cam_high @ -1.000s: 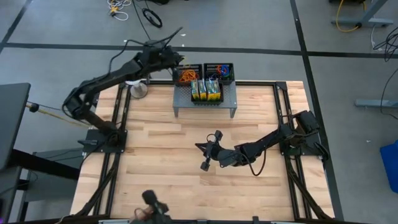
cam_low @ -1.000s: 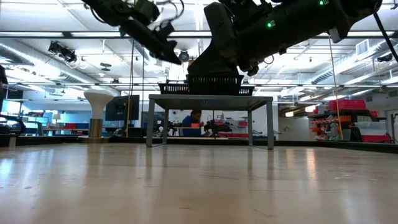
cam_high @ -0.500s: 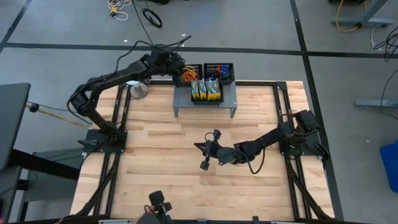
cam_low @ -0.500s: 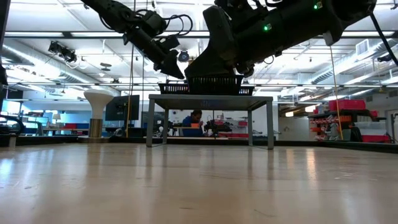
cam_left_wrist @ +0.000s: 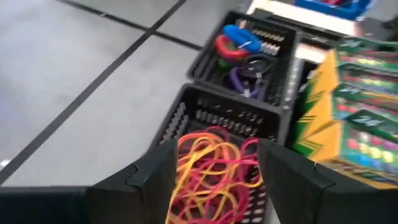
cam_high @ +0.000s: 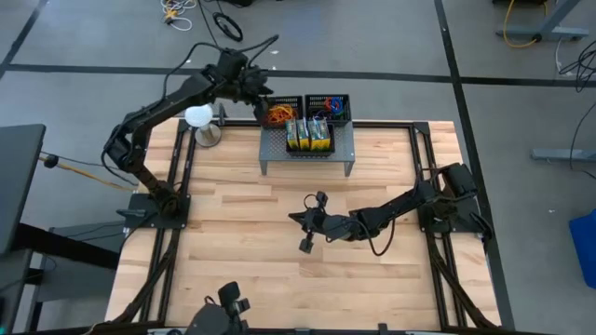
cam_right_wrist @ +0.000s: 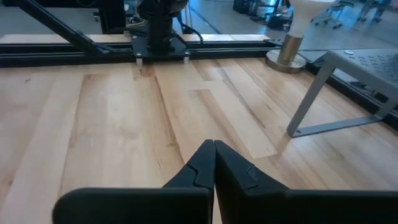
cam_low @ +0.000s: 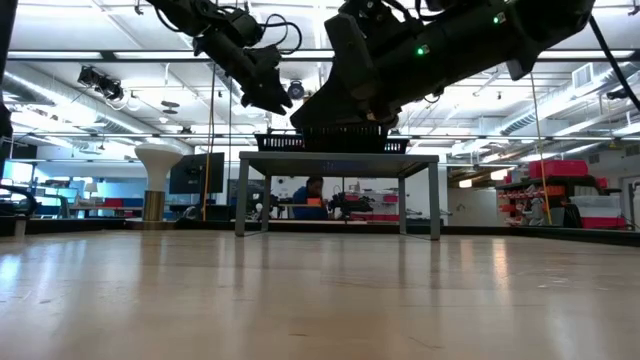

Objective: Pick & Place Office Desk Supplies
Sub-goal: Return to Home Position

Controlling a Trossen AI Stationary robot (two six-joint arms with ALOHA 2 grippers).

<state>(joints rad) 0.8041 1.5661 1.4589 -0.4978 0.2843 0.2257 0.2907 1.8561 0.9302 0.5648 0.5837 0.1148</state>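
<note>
Left wrist view: left gripper (cam_left_wrist: 214, 163) jaws spread, empty, just above tray (cam_left_wrist: 231, 114) of bands (cam_left_wrist: 205, 186); boxes (cam_left_wrist: 357, 112) beside. Right gripper (cam_right_wrist: 214, 152) jaws pressed together, low over table (cam_right_wrist: 112, 124). Judged step: homing. Next: raise left gripper clear w/o snagging bands.

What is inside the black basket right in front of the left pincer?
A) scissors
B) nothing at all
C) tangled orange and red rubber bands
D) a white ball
C: in the left wrist view, the open left pincer points at the nearest black basket, which holds a tangle of orange and red rubber bands.
</note>
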